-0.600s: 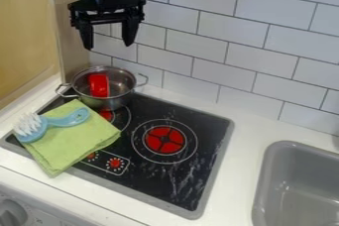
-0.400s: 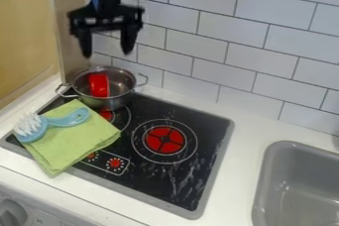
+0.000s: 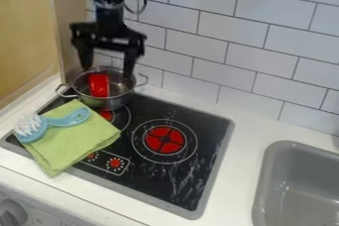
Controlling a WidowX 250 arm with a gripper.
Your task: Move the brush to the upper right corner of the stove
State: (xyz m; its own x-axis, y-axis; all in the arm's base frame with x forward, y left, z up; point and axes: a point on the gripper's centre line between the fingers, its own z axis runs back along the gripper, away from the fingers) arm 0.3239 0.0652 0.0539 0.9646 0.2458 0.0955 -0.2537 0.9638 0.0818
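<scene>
My hand (image 3: pixel 107 70) is open wide, with nothing in it. It hangs at the back of the pot (image 3: pixel 100 103), and I can't tell how high over the rim my tips are. The blue brush (image 3: pixel 55 122) lies in front of the pot and to its left, on the green cloth (image 3: pixel 79 140). Its white bristles point up, and its handle is the part nearest the pot. A red thing (image 3: pixel 99 85) sits inside the pot.

I think my job now is to get to the brush and pick it up. If I go straight down from here, I could bump the pot's rim or poke the red thing, because the pot is right under me. If I cut low to the brush, I might catch the pot's near side and push it. The cloth is soft and loose, so I could pinch some with the handle and drag it along. The fat bristle end may be heavy and tip down if I grab the thin end. The stove (image 3: pixel 159 171) corner I want is well to the right of the pot, so a weak grip could drop the brush on the way.
</scene>
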